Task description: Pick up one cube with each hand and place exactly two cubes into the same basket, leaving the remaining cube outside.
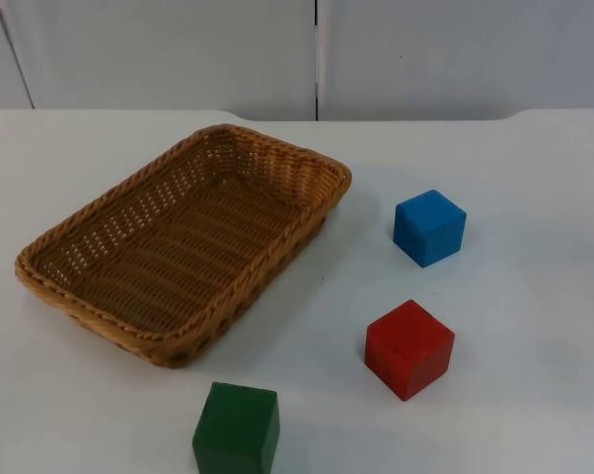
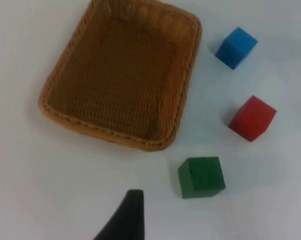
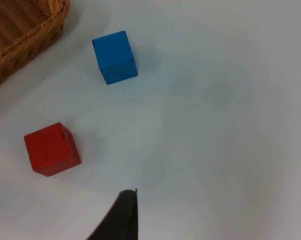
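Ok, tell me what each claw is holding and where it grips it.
Nothing is held. The green cube, red cube and blue cube all sit free on the table, outside the basket.

Tan woven basket (image 1: 277, 163), blue cube (image 1: 429, 227), red cube (image 1: 408, 348), green cube (image 1: 237, 428), white table (image 1: 534, 296).

Bright even overhead light, soft short shadows under the cubes, wrist views slightly soft, no glare.
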{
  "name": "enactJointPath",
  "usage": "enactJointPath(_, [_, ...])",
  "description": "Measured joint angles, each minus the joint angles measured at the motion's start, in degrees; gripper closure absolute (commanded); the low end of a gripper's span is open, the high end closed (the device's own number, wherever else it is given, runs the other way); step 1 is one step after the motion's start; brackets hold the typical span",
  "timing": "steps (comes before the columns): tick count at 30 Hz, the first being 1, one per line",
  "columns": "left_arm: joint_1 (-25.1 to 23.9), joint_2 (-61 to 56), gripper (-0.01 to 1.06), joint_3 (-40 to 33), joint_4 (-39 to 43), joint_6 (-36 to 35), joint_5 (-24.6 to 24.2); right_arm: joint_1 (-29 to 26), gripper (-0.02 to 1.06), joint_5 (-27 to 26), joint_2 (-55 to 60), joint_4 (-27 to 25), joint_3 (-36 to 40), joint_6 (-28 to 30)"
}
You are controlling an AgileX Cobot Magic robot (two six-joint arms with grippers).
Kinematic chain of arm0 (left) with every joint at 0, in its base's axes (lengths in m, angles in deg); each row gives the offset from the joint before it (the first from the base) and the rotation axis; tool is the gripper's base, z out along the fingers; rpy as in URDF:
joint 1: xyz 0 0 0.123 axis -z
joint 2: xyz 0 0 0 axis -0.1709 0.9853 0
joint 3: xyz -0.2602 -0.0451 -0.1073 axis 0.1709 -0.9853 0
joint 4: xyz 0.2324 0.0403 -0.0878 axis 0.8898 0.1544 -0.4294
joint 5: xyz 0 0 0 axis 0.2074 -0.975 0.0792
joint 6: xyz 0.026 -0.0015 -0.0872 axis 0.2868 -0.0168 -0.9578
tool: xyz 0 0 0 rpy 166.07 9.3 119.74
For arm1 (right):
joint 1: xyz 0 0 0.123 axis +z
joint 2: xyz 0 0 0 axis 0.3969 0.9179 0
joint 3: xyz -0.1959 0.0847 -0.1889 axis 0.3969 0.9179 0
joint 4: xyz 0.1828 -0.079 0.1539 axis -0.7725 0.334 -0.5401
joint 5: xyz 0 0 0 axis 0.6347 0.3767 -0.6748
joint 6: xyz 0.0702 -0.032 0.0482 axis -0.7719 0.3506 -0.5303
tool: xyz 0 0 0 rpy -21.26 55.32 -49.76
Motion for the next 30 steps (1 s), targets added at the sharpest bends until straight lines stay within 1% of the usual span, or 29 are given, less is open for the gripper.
enactJointPath(7, [0.0, 2.52, 0.0, 0.0, -2.04, 0.49, -1.1, 0.0, -0.01, -0.15, 3.27, -1.94, -1.55, 1.24])
enactJointPath(11, [0.0, 4.43, 0.0, 0.0, -3.78, 0.73, -2.61, 0.0, -0.01, -0.57, 6.11, -5.41, -3.03, 3.88])
enactJointPath(14, [0.0, 4.91, 0.0, 0.0, -4.62, 0.82, -3.22, 0.0, -0.01, -0.57, 7.3, -6.69, -3.7, 5.11])
enactJointPath(23, [0.0, 7.05, 0.0, 0.0, -5.78, 1.11, -3.34, 0.16, -0.01, -0.58, 11.53, -10.1, -6.32, 8.12])
enactJointPath(25, [0.0, 8.14, 0.0, 0.0, -5.85, 1.11, -3.39, 2.03, -0.01, -0.81, 13.17, -10.1, -8.26, 8.48])
enactJointPath(26, [0.0, 8.14, 0.0, 0.0, -5.85, 1.11, -3.39, 2.03, -0.01, -0.81, 13.17, -10.1, -8.26, 8.48])
enactJointPath(30, [0.0, 10.43, 0.0, 0.0, -6.21, 1.11, -3.48, 7.34, -0.01, -2.09, 16.63, -10.21, -11.26, 8.72])
